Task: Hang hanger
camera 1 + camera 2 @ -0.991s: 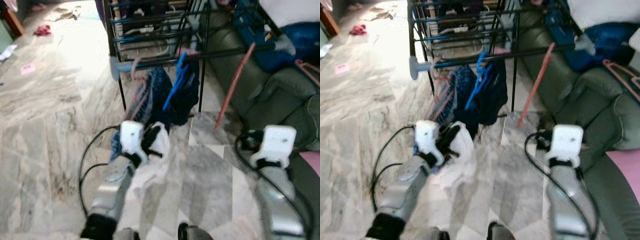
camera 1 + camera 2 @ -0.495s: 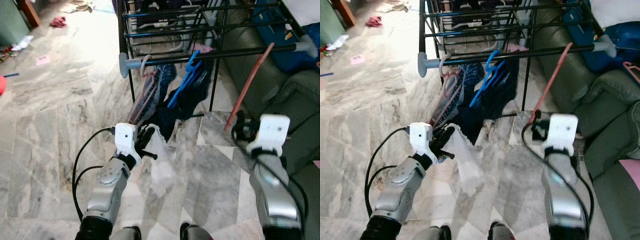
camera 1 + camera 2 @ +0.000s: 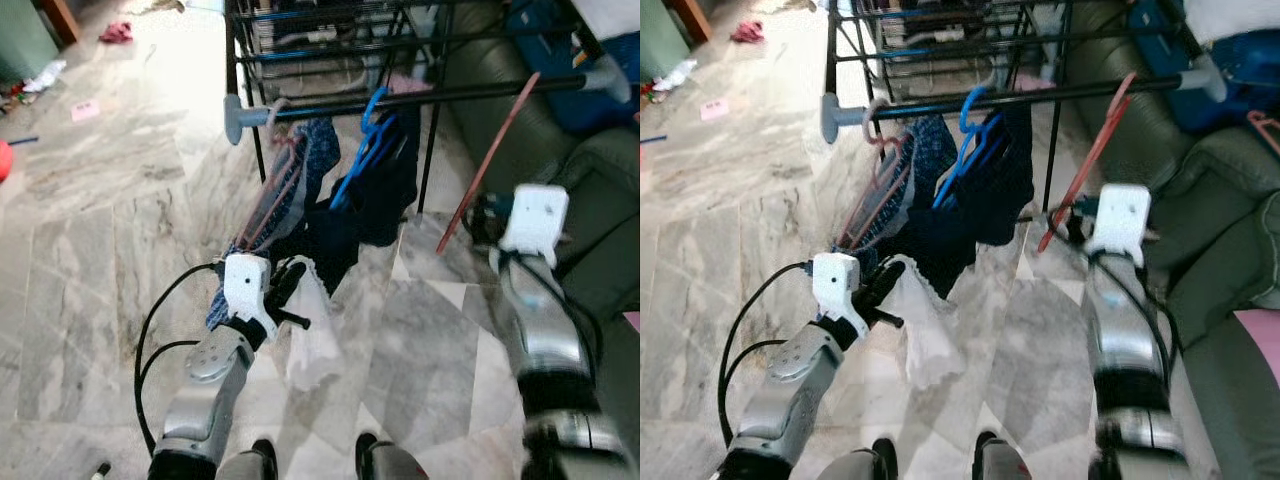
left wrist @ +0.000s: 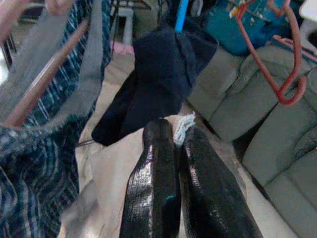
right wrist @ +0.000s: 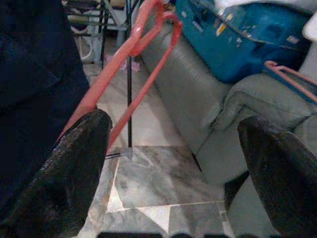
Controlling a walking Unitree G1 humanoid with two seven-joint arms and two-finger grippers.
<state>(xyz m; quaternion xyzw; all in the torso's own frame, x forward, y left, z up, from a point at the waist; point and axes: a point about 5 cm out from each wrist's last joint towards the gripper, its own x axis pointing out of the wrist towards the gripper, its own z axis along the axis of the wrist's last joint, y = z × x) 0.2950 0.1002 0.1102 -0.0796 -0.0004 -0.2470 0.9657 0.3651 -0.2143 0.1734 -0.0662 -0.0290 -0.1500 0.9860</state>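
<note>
A black drying rack (image 3: 940, 40) fills the upper centre of the frame, its front rail (image 3: 1020, 97) carrying dark clothes, a blue hanger (image 3: 965, 140) and, at upper right, the hooked red hanger (image 3: 1090, 160). At right centre, the right gripper (image 5: 168, 163) has its fingers spread wide, near the hanger. At lower left, the left gripper (image 4: 176, 163) pinches a white cloth (image 3: 925, 335).
</note>
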